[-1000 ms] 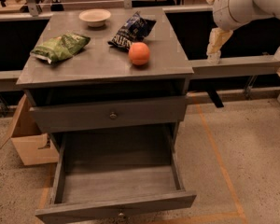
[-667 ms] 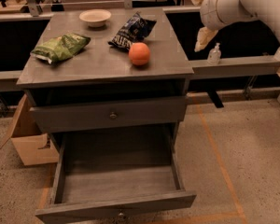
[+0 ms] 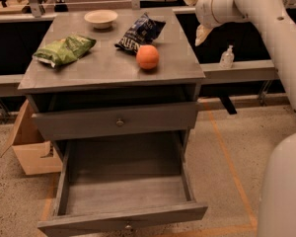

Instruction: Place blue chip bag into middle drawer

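Grey bench (image 3: 103,68) is carrying the blue chip bag (image 3: 139,32) near its back edge. Pincer (image 3: 195,14) is hanging past the back right corner; open or closed, I cannot tell. It seems to be reaching; next comes grabbing the bag.

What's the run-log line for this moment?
blue chip bag: on cabinet top, beside orange | middle drawer: pulled open, empty | gripper: in air right of cabinet top, apart from bag

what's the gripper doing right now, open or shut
gripper: open, holding nothing, raised off the right rear of the cabinet, apart from the blue chip bag
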`<move>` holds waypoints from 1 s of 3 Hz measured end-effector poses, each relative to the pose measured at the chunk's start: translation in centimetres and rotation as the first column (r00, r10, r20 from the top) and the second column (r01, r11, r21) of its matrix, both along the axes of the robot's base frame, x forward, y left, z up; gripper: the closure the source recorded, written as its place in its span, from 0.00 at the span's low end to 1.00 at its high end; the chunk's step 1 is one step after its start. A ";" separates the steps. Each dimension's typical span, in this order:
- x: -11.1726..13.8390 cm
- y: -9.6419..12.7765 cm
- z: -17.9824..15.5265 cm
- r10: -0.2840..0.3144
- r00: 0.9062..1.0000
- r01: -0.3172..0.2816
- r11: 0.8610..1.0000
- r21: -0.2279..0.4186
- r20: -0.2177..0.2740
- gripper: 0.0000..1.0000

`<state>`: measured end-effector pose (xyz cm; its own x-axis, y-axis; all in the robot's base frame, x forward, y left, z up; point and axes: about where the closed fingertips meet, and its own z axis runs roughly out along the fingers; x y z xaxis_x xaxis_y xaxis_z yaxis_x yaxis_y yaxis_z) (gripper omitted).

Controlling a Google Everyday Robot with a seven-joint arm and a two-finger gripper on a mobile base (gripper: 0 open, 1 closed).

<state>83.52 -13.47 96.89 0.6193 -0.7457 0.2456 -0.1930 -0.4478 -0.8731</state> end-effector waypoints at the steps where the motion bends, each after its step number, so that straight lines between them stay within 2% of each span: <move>1: 2.9 2.0 0.2 0.087 0.985 -0.090 0.996 0.008 0.148 0.00; 2: 4.9 3.9 0.7 0.121 0.965 -0.132 0.991 0.033 0.232 0.00; 3: 6.2 5.3 0.8 0.134 0.951 -0.144 0.989 0.017 0.277 0.00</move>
<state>89.68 -8.21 97.65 0.6299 -0.6686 0.3951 0.1185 -0.4201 -0.8997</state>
